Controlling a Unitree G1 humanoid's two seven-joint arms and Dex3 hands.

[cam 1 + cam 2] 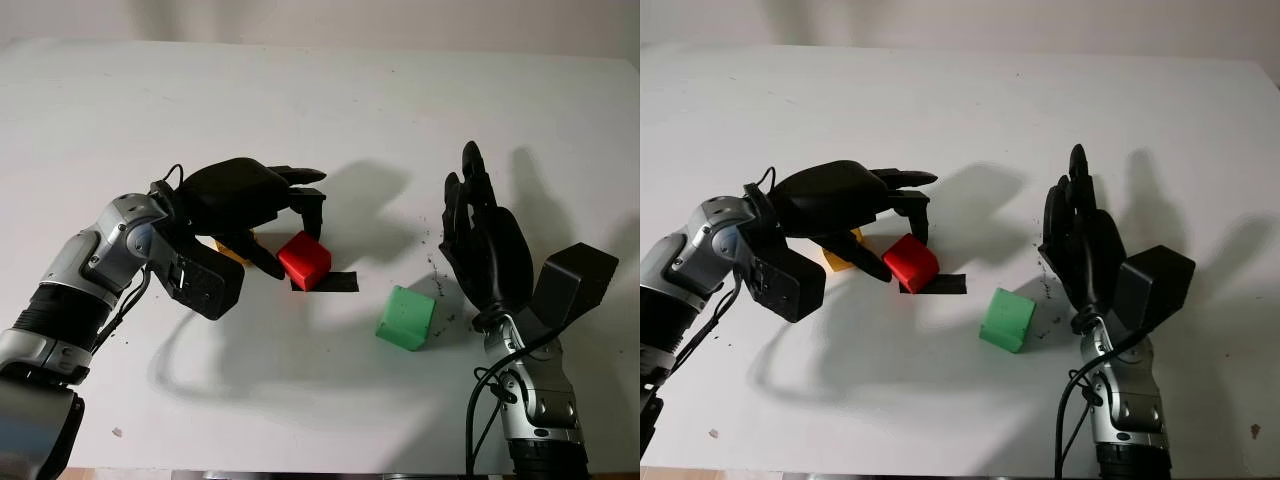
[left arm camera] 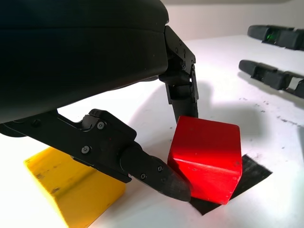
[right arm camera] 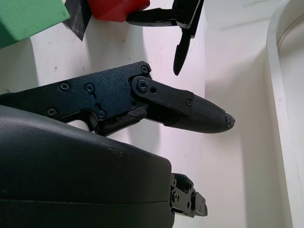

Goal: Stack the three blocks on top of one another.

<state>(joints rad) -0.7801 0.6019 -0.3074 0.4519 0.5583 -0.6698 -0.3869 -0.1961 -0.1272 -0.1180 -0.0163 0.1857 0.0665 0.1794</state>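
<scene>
Stacking not begun: red block [image 1: 305, 259] at desk [image 1: 320, 100] centre, tilted on black tape [image 1: 335, 283], yellow block [image 2: 71, 187] just at its 9 o'clock, green block [image 1: 406, 317] at its 4 o'clock, all apart. Left hand [image 1: 250, 200] fingers [image 2: 156, 173] closed on red block, touching it; right hand [image 1: 485, 235] released beside green block.
</scene>
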